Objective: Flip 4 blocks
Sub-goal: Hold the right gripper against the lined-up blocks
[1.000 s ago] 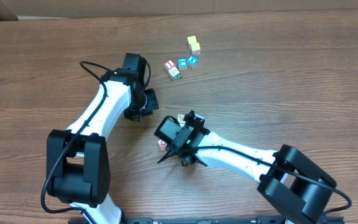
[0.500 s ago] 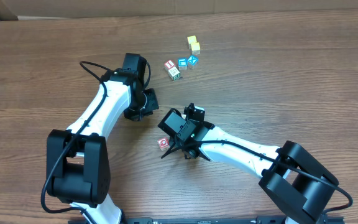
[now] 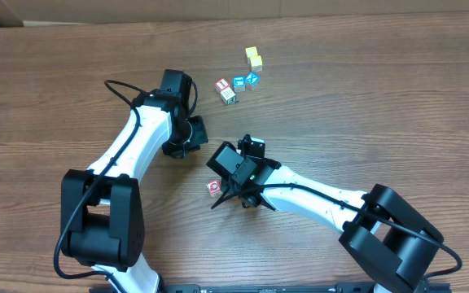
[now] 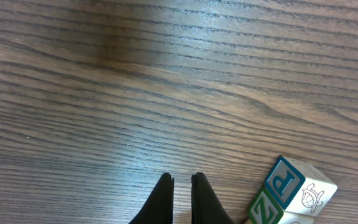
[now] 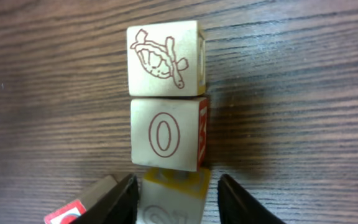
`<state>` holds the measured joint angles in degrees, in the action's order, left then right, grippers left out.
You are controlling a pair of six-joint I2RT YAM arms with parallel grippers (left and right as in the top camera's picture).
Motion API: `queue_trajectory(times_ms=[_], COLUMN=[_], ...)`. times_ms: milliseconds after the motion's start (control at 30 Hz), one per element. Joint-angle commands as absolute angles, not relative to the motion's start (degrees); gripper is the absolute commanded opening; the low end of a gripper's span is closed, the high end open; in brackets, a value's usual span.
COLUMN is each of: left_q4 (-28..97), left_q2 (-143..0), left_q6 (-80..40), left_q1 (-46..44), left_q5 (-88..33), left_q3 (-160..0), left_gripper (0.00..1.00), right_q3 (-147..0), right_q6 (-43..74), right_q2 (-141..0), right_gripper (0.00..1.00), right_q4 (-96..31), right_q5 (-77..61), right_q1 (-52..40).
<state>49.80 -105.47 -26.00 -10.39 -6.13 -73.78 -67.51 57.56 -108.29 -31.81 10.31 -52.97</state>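
Observation:
In the right wrist view three pale blocks lie in a touching row: a turtle-faced block [image 5: 165,59] farthest, a red O block [image 5: 166,134] in the middle, and a yellow-framed block [image 5: 174,200] nearest. My right gripper [image 5: 178,182] stands open around the yellow-framed one, its left finger close against it and its right finger apart. A red-faced block [image 5: 67,211] [image 3: 213,187] lies just outside the left finger. My left gripper [image 4: 181,180] is shut and empty over bare wood, with a teal P block [image 4: 291,183] and a green Z block [image 4: 266,208] to its lower right.
At the far middle of the table sits a cluster: one red-faced cube, one whitish cube [image 3: 226,89], two bright blue-faced cubes [image 3: 244,81] and two yellow cubes [image 3: 253,57]. The left arm [image 3: 141,138] arches in from the left. A cardboard wall [image 3: 218,8] lines the far edge.
My right gripper has shifted up and to the right, uncovering the red-faced block, and its jaws have spread apart off the yellow-framed block. The left arm has not moved.

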Motion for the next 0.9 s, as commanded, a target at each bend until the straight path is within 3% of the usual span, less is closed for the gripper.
queue_trajectory(times_ms=[0, 167, 367, 867], left_q4=[49.9, 49.9, 49.9, 49.9], left_q2=[-104.7, -104.7, -104.7, -104.7], left_q6=[-25.3, -25.3, -25.3, -25.3], left_q1=[-10.5, -10.5, -10.5, -10.5], left_q5=[-5.3, -5.3, -5.3, -5.3], left_q3=[-73.9, -73.9, -73.9, -73.9], left_gripper=[0.05, 0.06, 0.05, 0.06], right_q3=[-68.3, -68.3, -68.3, -68.3], right_q6=[56.7, 56.7, 56.8, 56.7], right_q2=[-109.0, -109.5, -109.6, -109.6], right_gripper=[0.47, 0.49, 0.28, 0.32], right_q4=[-32.0, -31.5, -31.5, -30.3], right_q5=[10.2, 10.2, 8.9, 11.8], right_q1=[-53.2, -53.2, -53.2, -53.2])
